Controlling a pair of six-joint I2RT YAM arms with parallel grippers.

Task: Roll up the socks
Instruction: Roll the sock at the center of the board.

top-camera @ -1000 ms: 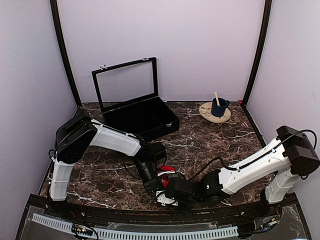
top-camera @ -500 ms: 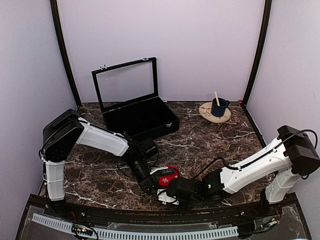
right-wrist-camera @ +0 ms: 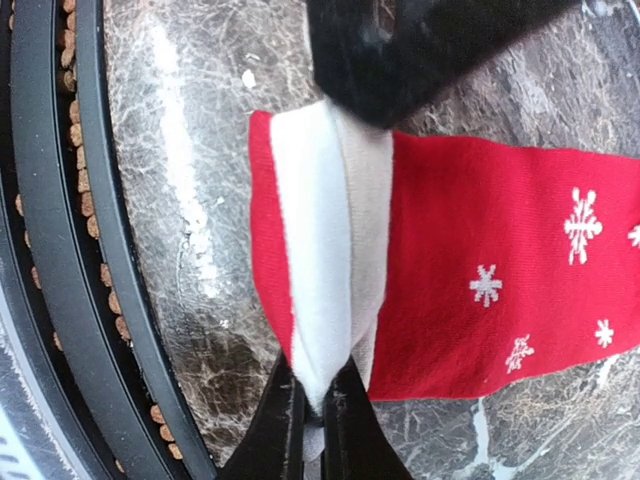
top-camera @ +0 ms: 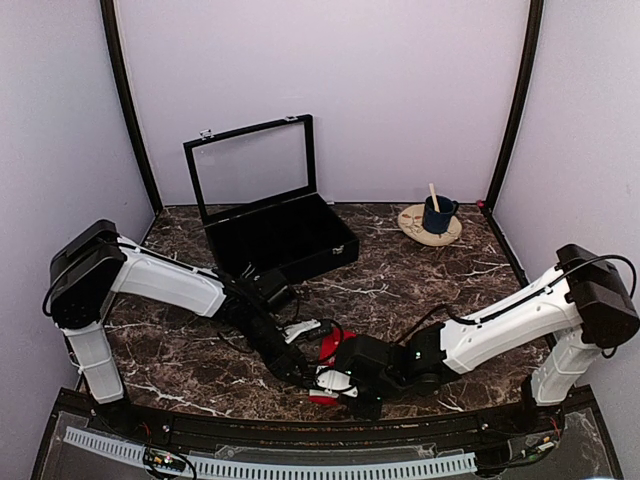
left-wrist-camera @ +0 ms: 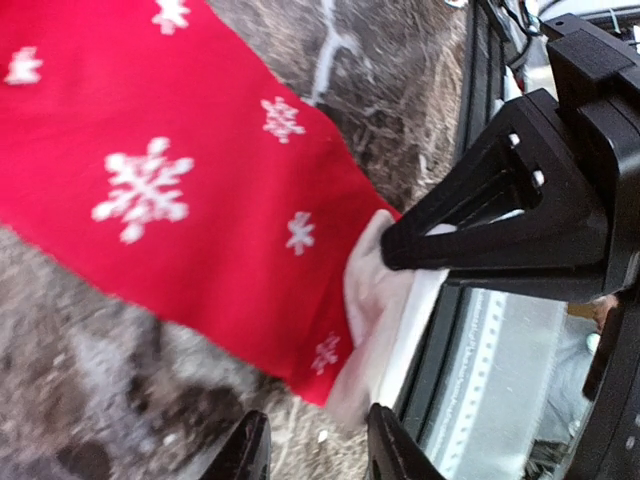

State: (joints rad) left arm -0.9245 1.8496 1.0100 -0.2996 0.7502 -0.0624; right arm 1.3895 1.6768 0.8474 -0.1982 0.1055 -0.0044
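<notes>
A red sock [top-camera: 334, 348] with white snowflakes and a white cuff lies flat on the marble table near its front edge. In the right wrist view the sock [right-wrist-camera: 480, 280] stretches to the right, and my right gripper [right-wrist-camera: 318, 415] is shut on its white cuff [right-wrist-camera: 320, 250]. In the top view the right gripper [top-camera: 336, 385] sits on the sock. My left gripper [left-wrist-camera: 318, 450] is open and empty, just off the sock's cuff end [left-wrist-camera: 372, 295]. In the top view the left gripper [top-camera: 303, 376] is to the left of the sock. I see only one sock.
An open black case [top-camera: 285, 242] with a raised glass lid stands at the back left. A blue mug [top-camera: 437, 214] with a stick in it sits on a round wooden plate at the back right. A black rail [right-wrist-camera: 50, 250] runs along the table's front edge, right by the cuff.
The left arm has swung back to the left and its gripper has come off the sock. Less of the red sock now shows. The right gripper stays on the cuff.
</notes>
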